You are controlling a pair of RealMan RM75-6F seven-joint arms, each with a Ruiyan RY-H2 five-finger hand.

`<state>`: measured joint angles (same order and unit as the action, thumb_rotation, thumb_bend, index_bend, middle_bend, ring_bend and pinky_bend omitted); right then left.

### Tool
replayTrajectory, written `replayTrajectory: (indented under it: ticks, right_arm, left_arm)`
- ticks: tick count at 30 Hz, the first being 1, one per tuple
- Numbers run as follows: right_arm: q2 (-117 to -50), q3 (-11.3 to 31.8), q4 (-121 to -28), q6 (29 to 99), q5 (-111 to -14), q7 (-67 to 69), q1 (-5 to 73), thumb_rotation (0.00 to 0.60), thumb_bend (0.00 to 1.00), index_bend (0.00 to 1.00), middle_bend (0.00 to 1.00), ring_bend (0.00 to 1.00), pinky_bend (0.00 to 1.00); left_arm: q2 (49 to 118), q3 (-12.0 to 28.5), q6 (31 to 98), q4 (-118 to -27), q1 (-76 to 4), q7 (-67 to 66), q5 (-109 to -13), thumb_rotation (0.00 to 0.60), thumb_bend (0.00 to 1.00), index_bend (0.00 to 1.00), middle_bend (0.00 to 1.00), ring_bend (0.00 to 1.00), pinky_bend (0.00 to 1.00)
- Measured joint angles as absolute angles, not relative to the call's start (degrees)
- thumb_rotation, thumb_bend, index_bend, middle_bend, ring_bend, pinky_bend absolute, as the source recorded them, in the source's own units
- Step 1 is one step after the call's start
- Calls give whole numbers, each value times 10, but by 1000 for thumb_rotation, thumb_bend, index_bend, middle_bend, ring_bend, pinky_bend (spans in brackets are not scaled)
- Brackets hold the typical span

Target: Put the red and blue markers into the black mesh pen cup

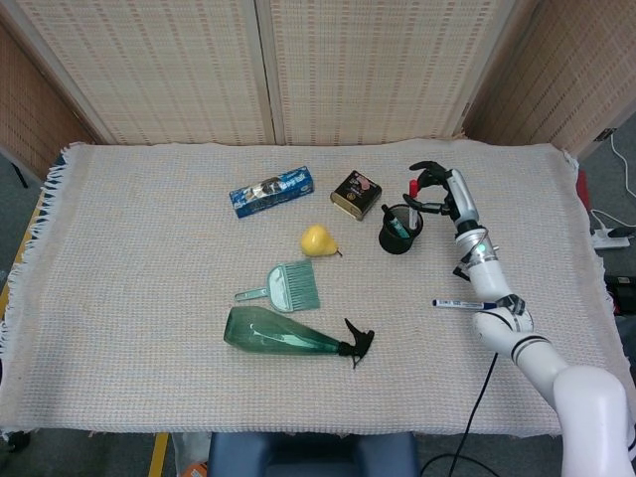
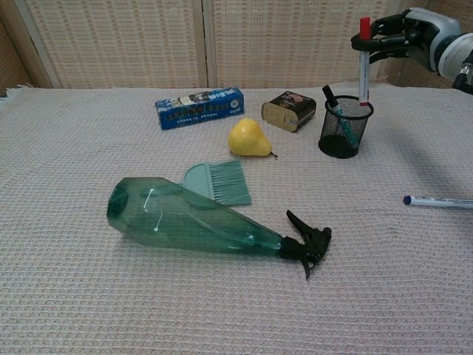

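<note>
My right hand (image 2: 405, 35) grips the red marker (image 2: 363, 61) upright, its lower end dipping just inside the cup (image 2: 345, 127) rim. The blue marker (image 2: 439, 201) lies on the cloth (image 2: 74, 296), well right of the cup and nearer me.
</note>
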<state>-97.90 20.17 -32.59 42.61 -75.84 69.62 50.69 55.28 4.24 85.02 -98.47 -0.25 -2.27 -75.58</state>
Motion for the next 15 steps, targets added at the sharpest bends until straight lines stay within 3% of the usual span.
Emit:
replayTrajectory:
  ticks: [15]
  right_arm:
    - [-1040, 165, -210, 391, -783, 760, 538, 600, 294, 740, 286, 410, 340]
  left_arm:
    - [556, 48, 833, -971, -8, -19, -734, 600, 511, 137, 10, 0, 282]
